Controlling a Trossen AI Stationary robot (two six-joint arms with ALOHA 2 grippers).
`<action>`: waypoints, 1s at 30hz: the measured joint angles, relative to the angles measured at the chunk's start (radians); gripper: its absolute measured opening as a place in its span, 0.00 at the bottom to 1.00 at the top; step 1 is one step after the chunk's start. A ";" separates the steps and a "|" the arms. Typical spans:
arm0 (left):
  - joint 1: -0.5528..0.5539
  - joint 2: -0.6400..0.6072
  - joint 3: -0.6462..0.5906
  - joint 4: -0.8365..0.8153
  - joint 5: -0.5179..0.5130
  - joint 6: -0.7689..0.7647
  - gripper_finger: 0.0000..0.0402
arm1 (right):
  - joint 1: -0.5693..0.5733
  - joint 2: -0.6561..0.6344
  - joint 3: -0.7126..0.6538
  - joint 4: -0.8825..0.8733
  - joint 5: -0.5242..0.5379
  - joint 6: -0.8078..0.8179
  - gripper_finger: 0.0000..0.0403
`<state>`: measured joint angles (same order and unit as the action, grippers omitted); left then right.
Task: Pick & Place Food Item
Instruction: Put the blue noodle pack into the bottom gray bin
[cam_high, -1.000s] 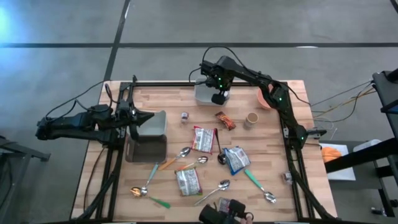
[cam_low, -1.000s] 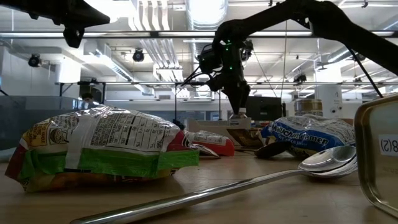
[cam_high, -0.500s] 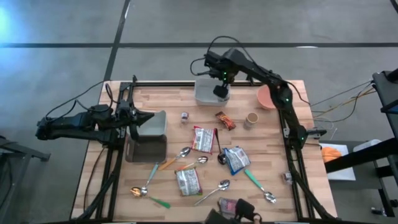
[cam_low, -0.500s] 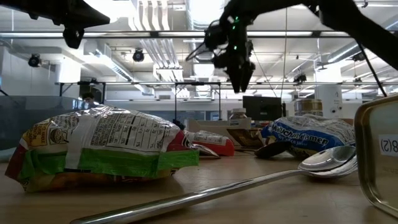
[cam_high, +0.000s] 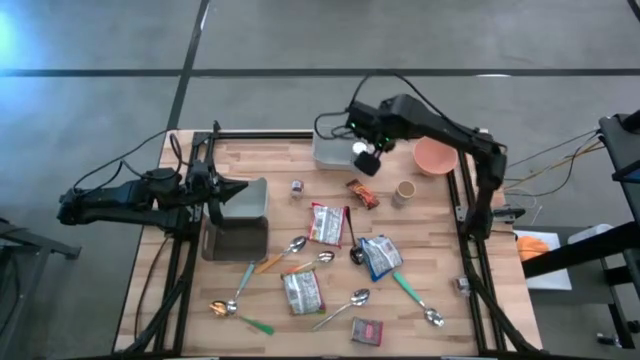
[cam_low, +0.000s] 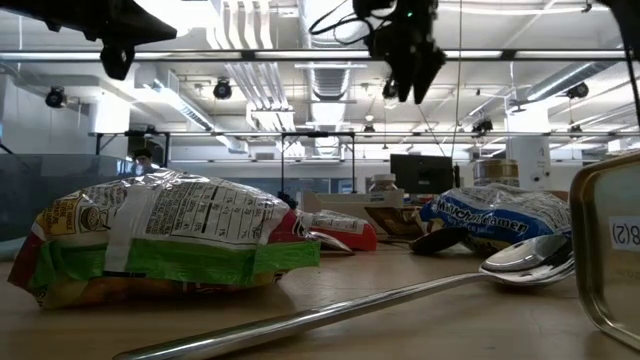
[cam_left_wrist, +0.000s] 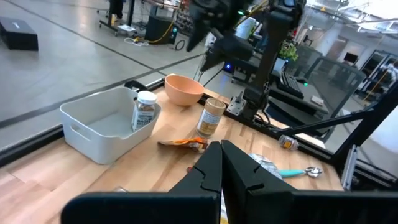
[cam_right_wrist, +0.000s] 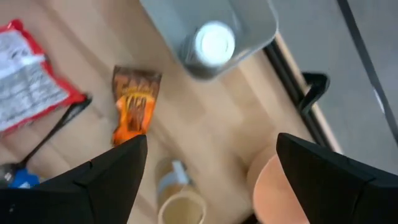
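You see the right gripper spread wide and empty at upper centre, above the grey bin holding the white-capped jar, while the left gripper rests closed at left.

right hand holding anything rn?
No. In the right wrist view the right hand has its fingers spread wide with nothing between them, and the jar already stands in the grey bin.

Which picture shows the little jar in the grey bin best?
The left wrist view: the jar stands upright in the grey bin, label visible. The right wrist view shows only its white lid from above. The high view partly hides it behind the right tool. The low view misses it.
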<state>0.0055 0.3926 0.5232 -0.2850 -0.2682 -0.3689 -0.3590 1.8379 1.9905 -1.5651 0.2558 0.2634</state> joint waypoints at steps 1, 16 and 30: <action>0.000 0.000 0.000 0.000 0.000 -0.002 0.00 | 0.017 -0.024 -0.032 0.009 -0.002 0.014 0.88; 0.000 0.003 -0.006 0.000 0.000 -0.003 0.00 | 0.322 -0.237 -0.441 0.184 -0.002 0.385 0.89; 0.000 0.004 -0.005 0.003 -0.001 -0.006 0.00 | 0.471 -0.093 -0.547 0.271 0.008 0.554 0.89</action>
<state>0.0055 0.3965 0.5179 -0.2825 -0.2687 -0.3752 0.1115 1.7446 1.4433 -1.2942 0.2640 0.8179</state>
